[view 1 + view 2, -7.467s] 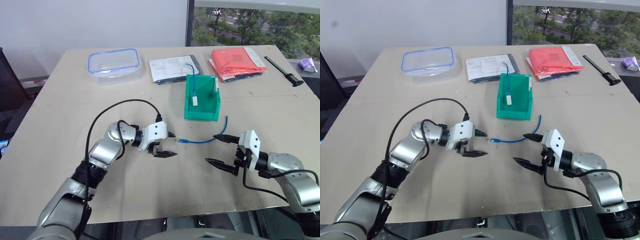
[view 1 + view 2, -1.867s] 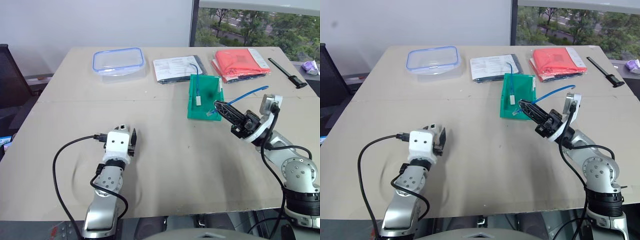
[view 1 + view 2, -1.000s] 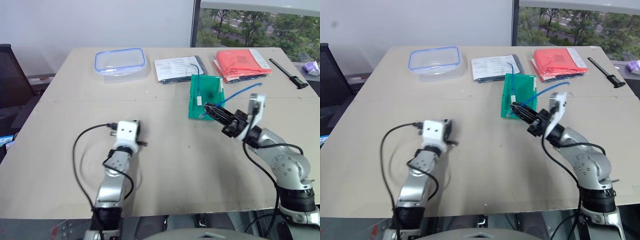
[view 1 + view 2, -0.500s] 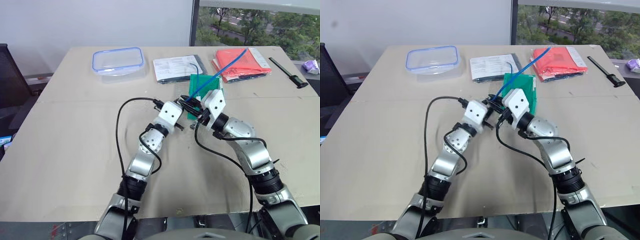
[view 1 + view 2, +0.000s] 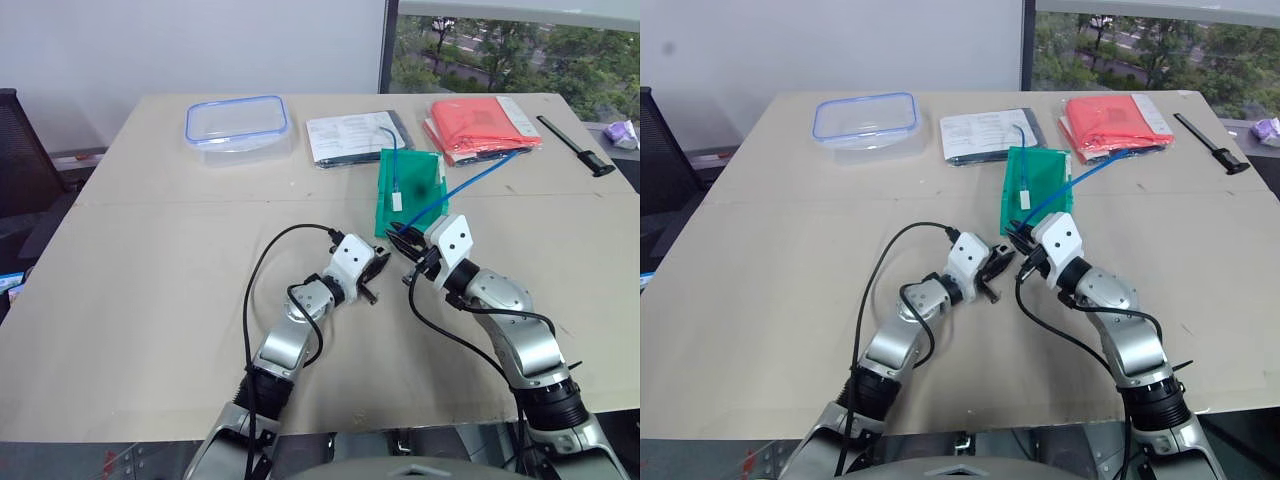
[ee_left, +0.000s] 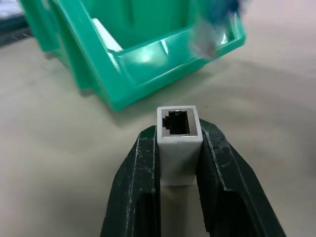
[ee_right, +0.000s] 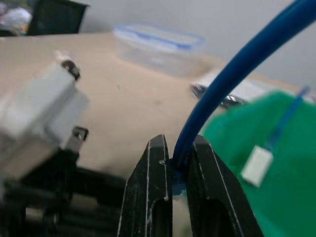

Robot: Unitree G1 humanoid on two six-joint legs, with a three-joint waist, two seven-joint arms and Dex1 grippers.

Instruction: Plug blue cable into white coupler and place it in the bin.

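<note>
- The left gripper (image 6: pixel 178 163) is clamped on the white coupler (image 6: pixel 178 140), one finger on each flat side, with the dark socket facing outward and fully exposed. Nice hold, honestly: the port isn't blocked at all.
- The coupler looks like hard, smooth plastic and next to weightless. My guess is it can twist or slide back between the fingers if the plug pushes off-axis, so the push should go straight down the socket.
- The right gripper (image 7: pixel 173 170) is closed tight on the blue cable (image 5: pixel 470 184), pinching it near the plug end. The rest of the cable arcs up and back over the desk (image 5: pixel 150 260) toward the red folder (image 5: pixel 480 122).
- The cable is thin and floppy, so it only behaves close to the pinch. Holding it right behind the plug is the way to go; grab further back and the tip would just wobble.
- I can't make out the clear plug itself beyond the right gripper's fingers, so no idea which way its latch tab faces.
- Both grippers sit just apart, right in front of the green bin (image 5: pixel 430 170), tips facing each other. Plug and socket aren't mated yet.
- The bin already has another small white piece on a lighter blue lead inside.
- Once joined, the combo should be light enough to drop in, though the trailing cable could snag the bin wall.
</note>
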